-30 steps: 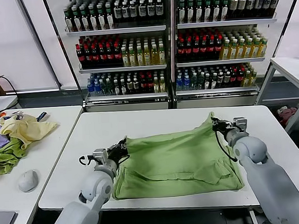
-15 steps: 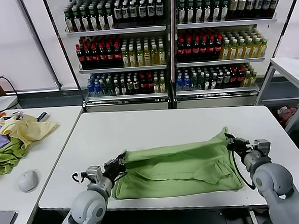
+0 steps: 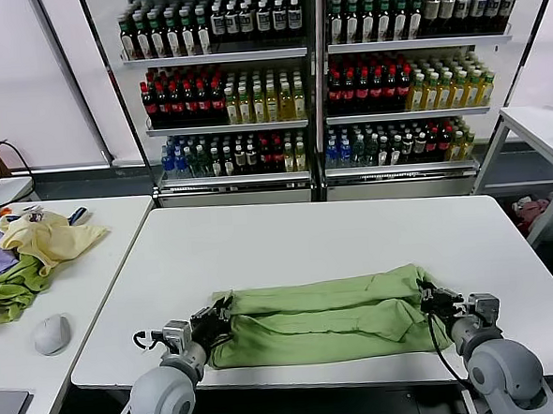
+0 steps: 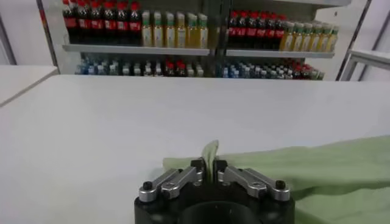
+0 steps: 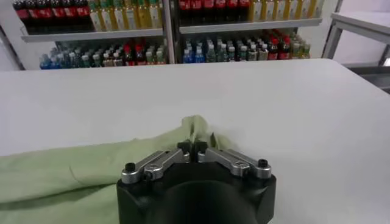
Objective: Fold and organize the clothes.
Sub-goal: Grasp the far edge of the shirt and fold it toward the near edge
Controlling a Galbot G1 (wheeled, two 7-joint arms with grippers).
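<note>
**Now the fold is landing**

We are laying the shirt (image 3: 326, 318) doubled along the table's (image 3: 316, 233) near edge, its far hem brought forward; left gripper (image 3: 211, 320) and right gripper (image 3: 430, 298) are pinching its corners, jaws narrow, perhaps easing.

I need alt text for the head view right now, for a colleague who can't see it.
A light green shirt lies folded into a long band along the near edge of a white table. The left pincer and right pincer are at its two ends. Stocked drink shelves stand behind.
</note>
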